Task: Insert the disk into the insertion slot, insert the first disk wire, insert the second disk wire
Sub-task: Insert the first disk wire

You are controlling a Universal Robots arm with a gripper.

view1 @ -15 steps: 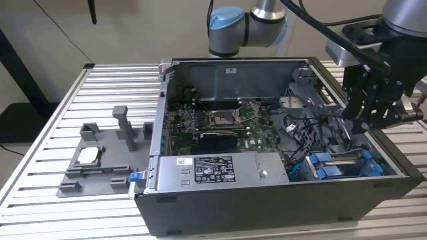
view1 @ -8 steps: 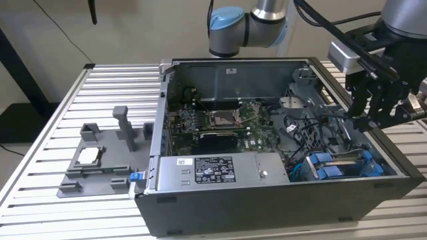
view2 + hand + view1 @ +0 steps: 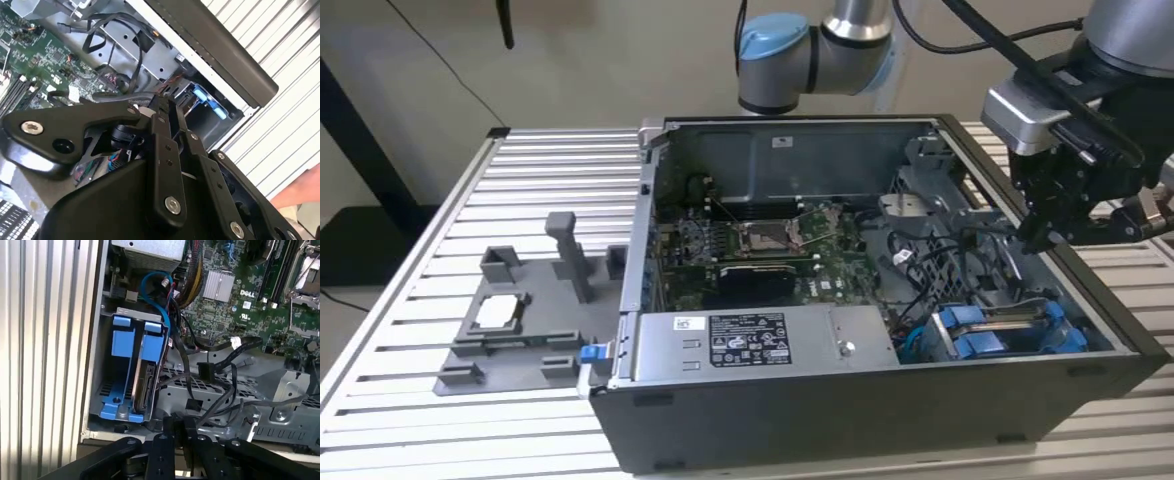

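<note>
Disk (image 3: 146, 385), framed in its blue carrier (image 3: 125, 340), is seen seated edge-on in the insertion slot (image 3: 97, 390), its connector end exposed toward the loose wires (image 3: 205, 371) beside it. Over these the gripper (image 3: 1045, 235) is poised, fingers (image 3: 189, 426) drawn together, nothing gripped.

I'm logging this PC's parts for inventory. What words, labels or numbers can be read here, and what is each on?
Power supply label: dense black print, too small to read.
Motherboard: a white maker's logo; the tiny white markings around it are too blurred to read.
Board sticker, white, by that logo: unreadable.
Case sticker, white, on the back wall: unreadable.
</note>
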